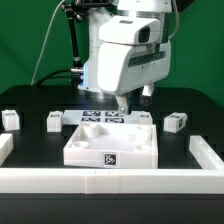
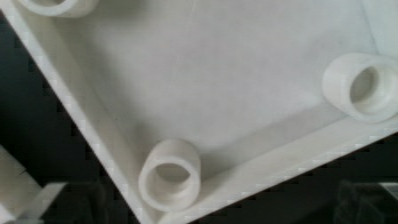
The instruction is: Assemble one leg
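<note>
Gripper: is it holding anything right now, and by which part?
No, nothing: the gripper is low at the far edge of the plate, and its fingertips are wide apart with nothing between them.

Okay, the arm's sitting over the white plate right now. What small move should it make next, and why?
Probably turn the gripper and lower it to the plate's far edge. The wrist view shows the square plate close below with its corner hole empty, and no leg is seen in the grip. The jaws are open.

White rounded arm [image 1: 125, 60], dark joint gaps, black cables [image 1: 72, 35], greyish end effector [image 1: 122, 103].
</note>
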`<state>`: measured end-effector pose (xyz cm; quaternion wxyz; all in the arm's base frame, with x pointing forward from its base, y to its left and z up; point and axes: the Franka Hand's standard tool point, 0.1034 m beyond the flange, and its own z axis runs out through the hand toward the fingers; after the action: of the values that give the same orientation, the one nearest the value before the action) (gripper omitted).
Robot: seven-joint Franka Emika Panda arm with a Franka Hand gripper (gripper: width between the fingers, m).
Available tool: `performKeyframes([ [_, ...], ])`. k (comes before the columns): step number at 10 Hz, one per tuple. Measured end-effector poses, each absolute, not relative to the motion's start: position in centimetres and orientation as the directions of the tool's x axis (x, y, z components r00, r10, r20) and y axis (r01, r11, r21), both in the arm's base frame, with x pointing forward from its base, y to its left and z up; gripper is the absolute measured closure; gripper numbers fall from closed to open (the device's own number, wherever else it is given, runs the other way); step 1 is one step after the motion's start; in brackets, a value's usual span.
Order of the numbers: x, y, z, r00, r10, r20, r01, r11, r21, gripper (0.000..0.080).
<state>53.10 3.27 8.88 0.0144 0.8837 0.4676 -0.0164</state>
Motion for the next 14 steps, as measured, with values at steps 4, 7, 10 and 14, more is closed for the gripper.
performKeyframes([
  [4, 53.1, 3.3, 8.9, 0.563, 0.825, -0.042, 0.826, -0.563, 0.009, 0.015],
  [7, 53.1, 3.3, 8.8, 0.563, 0.825, -0.043, 0.826, -0.563, 0.009, 0.015],
  [10, 51.6, 2.6, 7.6, 0.431, 0.901, -0.05, 0.901, -0.433, -0.018, 0.015],
  [14, 49.3, 2.2, 6.1, 0.271, 0.961, -0.054, 0.96, -0.274, -0.057, 0.015],
])
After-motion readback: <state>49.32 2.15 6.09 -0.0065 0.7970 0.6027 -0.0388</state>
